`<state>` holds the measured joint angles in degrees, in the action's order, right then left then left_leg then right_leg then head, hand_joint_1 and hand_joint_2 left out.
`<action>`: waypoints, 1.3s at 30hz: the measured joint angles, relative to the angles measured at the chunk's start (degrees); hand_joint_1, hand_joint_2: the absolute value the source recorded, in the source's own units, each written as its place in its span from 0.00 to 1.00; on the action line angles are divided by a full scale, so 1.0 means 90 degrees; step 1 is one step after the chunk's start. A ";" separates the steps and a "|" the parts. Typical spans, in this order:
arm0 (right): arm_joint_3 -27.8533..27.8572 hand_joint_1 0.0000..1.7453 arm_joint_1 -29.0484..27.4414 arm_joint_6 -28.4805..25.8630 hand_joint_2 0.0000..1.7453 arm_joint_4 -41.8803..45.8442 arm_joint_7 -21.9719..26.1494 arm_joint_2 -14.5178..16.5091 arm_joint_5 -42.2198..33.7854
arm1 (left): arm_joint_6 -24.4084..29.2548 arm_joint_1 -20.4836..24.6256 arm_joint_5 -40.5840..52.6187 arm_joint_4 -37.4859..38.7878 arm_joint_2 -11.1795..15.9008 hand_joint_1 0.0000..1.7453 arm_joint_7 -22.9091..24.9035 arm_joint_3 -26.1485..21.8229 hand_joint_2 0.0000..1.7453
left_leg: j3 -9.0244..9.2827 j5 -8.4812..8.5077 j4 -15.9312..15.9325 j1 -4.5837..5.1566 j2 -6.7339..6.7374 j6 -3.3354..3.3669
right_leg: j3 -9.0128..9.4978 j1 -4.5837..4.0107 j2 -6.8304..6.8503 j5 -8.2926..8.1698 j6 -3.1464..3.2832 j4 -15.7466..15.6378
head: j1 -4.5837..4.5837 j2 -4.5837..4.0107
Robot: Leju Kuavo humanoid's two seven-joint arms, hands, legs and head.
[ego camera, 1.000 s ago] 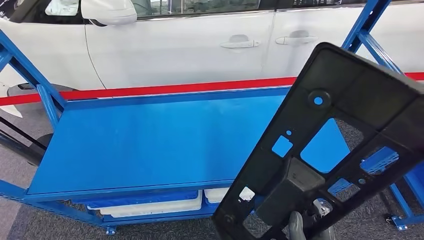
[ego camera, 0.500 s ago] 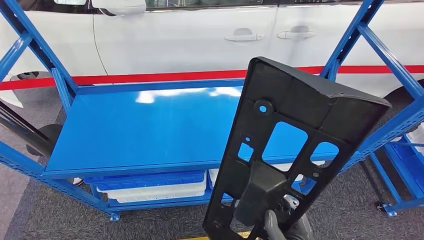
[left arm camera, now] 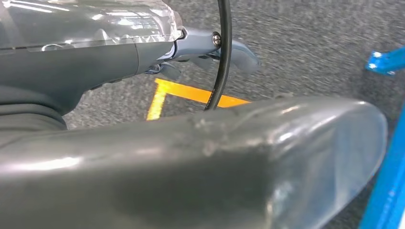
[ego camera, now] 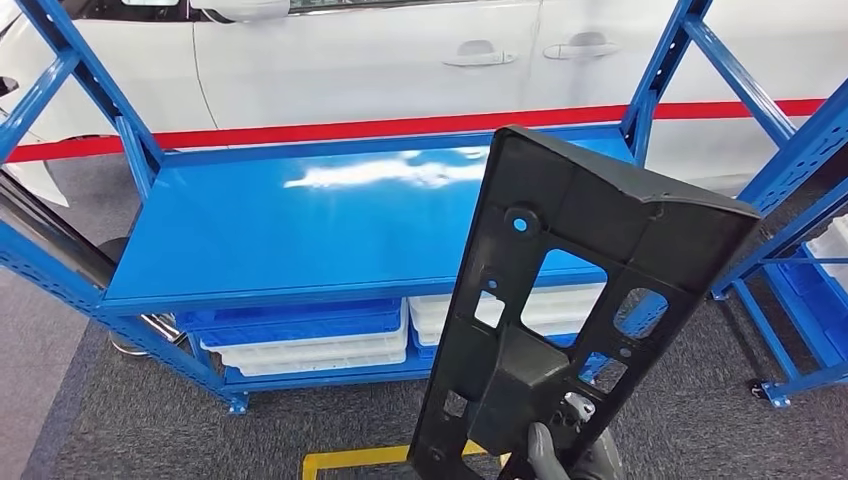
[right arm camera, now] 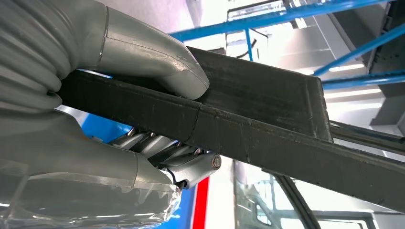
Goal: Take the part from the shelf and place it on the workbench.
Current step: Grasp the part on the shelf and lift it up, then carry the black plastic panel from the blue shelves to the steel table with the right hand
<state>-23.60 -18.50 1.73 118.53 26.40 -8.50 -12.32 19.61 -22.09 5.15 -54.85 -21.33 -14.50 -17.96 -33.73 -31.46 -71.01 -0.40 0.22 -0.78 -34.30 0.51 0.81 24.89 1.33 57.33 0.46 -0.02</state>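
Note:
A large black plastic part (ego camera: 580,230) with several cut-outs stands nearly upright in front of me, clear of the blue shelf (ego camera: 300,230). My right hand (ego camera: 565,455) holds it by its lower end at the bottom edge of the head view. In the right wrist view the thumb (right arm camera: 157,62) presses on the part's edge (right arm camera: 267,119) and the fingers (right arm camera: 157,145) curl under it. My left hand (left arm camera: 210,47) hangs over the grey floor, fingers extended and nothing in it. The shelf's top level is bare.
White bins (ego camera: 310,350) sit on the shelf's lower level. A white car (ego camera: 350,60) with a red band stands behind it. Another blue rack (ego camera: 800,300) is at the right. A yellow floor mark (ego camera: 340,462) lies on the grey carpet.
The whole picture has shifted: the camera has drawn back from the shelf, showing more floor. The part has gone from tilted to nearly upright in my right hand.

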 joint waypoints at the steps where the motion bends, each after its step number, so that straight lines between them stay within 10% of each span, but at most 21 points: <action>1: -0.0005 1.00 0.0000 0.0000 1.00 -0.0003 -0.0001 -0.0011 -0.0002 | -0.0034 -0.0041 0.0002 -0.0070 0.0001 0.00 0.0037 0.0011 0.00 | 0.0379 0.0081 0.0467 0.0006 0.0000 0.0039 | -0.0090 -0.0004 0.0001 -0.0048 -0.0018 0.0051 | 0.0001 0.0001; 3: -0.0016 1.00 -0.0004 -0.0015 1.00 -0.0004 -0.0028 -0.0037 -0.0014 | -0.0147 -0.0169 0.0044 -0.0271 0.0002 0.00 0.0163 0.0021 0.00 | 0.1018 -0.0013 0.1378 0.0035 0.0000 0.0114 | -0.0183 -0.0015 0.0003 -0.0132 -0.0073 0.0123 | -0.0003 0.0000; 5: -0.0030 1.00 -0.0029 -0.0067 1.00 0.0012 -0.0084 -0.0094 -0.0041 | -0.0282 -0.0353 0.0095 -0.0541 0.0003 0.00 0.0341 0.0024 0.00 | 0.1194 -0.0094 0.1718 0.0073 0.0001 0.0179 | -0.0186 -0.0007 0.0011 -0.0234 -0.0157 0.0115 | 0.0002 -0.0001; 8: -0.0047 1.00 -0.0125 -0.0125 1.00 0.0073 -0.0137 -0.0236 -0.0071 | -0.0421 -0.0663 0.0137 -0.0983 0.0010 0.00 0.0566 0.0029 0.00 | 0.1034 0.0143 0.1773 0.0037 0.0045 0.0313 | -0.0257 0.0021 -0.0024 -0.0036 -0.0267 0.0234 | 0.0005 -0.0005; 12: -0.0047 1.00 -0.0171 -0.0124 1.00 0.0095 -0.0153 -0.0358 -0.0081 | -0.0433 -0.0910 0.0152 -0.1350 0.0019 0.00 0.0648 0.0091 0.00 | 0.0606 0.0484 0.1770 0.0030 0.0080 0.0378 | -0.0503 0.0051 -0.0059 0.1108 -0.0368 0.1564 | -0.0005 -0.0008; 14: -0.0047 1.00 -0.0172 -0.0124 1.00 0.0095 -0.0162 -0.0387 -0.0094 | -0.0389 -0.0970 0.0140 -0.1465 0.0019 0.00 0.0688 0.0130 0.00 | 0.0371 0.0629 0.1712 0.0027 0.0082 0.0350 | -0.0341 0.0074 -0.0060 0.0905 -0.0404 0.1811 | -0.0005 -0.0008; 16: -0.0050 1.00 -0.0170 -0.0124 1.00 0.0096 -0.0172 -0.0417 -0.0108 | -0.0348 -0.1017 0.0113 -0.1562 0.0019 0.00 0.0728 0.0174 0.00 | 0.0147 0.0733 0.1597 0.0016 0.0075 0.0297 | 0.0237 0.0108 -0.0062 0.0572 -0.0415 0.1222 | -0.0005 -0.0008; 18: -0.0058 1.00 -0.0164 -0.0124 1.00 0.0105 -0.0182 -0.0440 -0.0121 | -0.0329 -0.1059 0.0093 -0.1648 0.0018 0.00 0.0750 0.0216 0.00 | -0.0025 0.0809 0.1460 0.0023 0.0060 0.0224 | 0.0894 0.0102 -0.0071 0.0658 -0.0382 0.0297 | -0.0002 -0.0008; 21: -0.0077 1.00 -0.0165 -0.0124 1.00 0.0114 -0.0193 -0.0462 -0.0140 | -0.0325 -0.1119 0.0081 -0.1738 0.0019 0.00 0.0756 0.0256 0.00 | -0.0114 0.0954 0.1408 0.0028 0.0049 0.0101 | 0.1056 0.0059 -0.0070 0.0780 -0.0241 -0.0125 | -0.0001 -0.0008; 23: -0.0095 1.00 -0.0162 -0.0124 1.00 0.0114 -0.0199 -0.0474 -0.0162 | -0.0321 -0.1159 0.0069 -0.1778 0.0019 0.00 0.0764 0.0267 0.00 | -0.0209 0.0779 0.1271 0.0005 0.0035 0.0027 | 0.0918 0.0066 -0.0038 0.0646 -0.0116 -0.0129 | 0.0003 -0.0009; 27: -0.0145 1.00 -0.0164 -0.0121 1.00 0.0114 -0.0211 -0.0494 -0.0226 | -0.0318 -0.1200 0.0053 -0.1837 0.0019 0.00 0.0780 0.0279 0.00 | -0.0500 -0.0363 -0.0045 -0.0018 0.0021 -0.0055 | 0.0517 0.0030 -0.0009 0.0335 -0.0005 -0.0101 | 0.0013 -0.0010; 30: -0.0159 1.00 -0.0161 -0.0099 1.00 0.0114 -0.0213 -0.0500 -0.0295 | -0.0318 -0.1205 0.0051 -0.1876 0.0021 0.00 0.0786 0.0285 0.00 | -0.0143 -0.0065 -0.0214 -0.0007 -0.0012 0.0017 | 0.0146 -0.0024 -0.0072 0.0121 -0.0022 0.0007 | 0.0013 -0.0010; 34: -0.0167 1.00 -0.0131 -0.0077 1.00 0.0114 -0.0215 -0.0502 -0.0347 | -0.0307 -0.1239 0.0044 -0.1934 0.0023 0.00 0.0787 0.0300 0.00 | 0.1097 -0.0025 0.1481 0.0051 -0.0355 0.0246 | -0.0152 -0.0054 -0.0241 -0.0154 -0.0094 0.0095 | 0.0011 -0.0010; 37: -0.0179 1.00 -0.0126 -0.0062 1.00 0.0115 -0.0217 -0.0516 -0.0359 | -0.0287 -0.1272 0.0029 -0.1970 0.0024 0.00 0.0776 0.0322 0.00 | 0.1141 0.0040 0.1777 0.0072 -0.0256 0.0291 | -0.0212 -0.0026 -0.0377 -0.0339 -0.0210 0.0036 | 0.0025 -0.0011; 39: -0.0181 1.00 -0.0137 -0.0047 1.00 0.0114 -0.0220 -0.0539 -0.0362 | -0.0279 -0.1276 0.0021 -0.1982 0.0024 0.00 0.0769 0.0339 0.00 | 0.1022 0.0209 0.1844 0.0041 -0.0099 0.0361 | -0.0327 -0.0016 -0.0312 -0.0003 -0.0265 0.0253 | 0.0019 -0.0012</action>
<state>-25.23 -19.73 1.31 119.55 24.42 -13.34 -15.57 17.09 -33.58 5.33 -72.69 -21.11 -7.58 -14.90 -24.53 -29.58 -54.41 -0.04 -0.67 2.48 -37.25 0.37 -2.00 24.86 -1.06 59.61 0.63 -0.13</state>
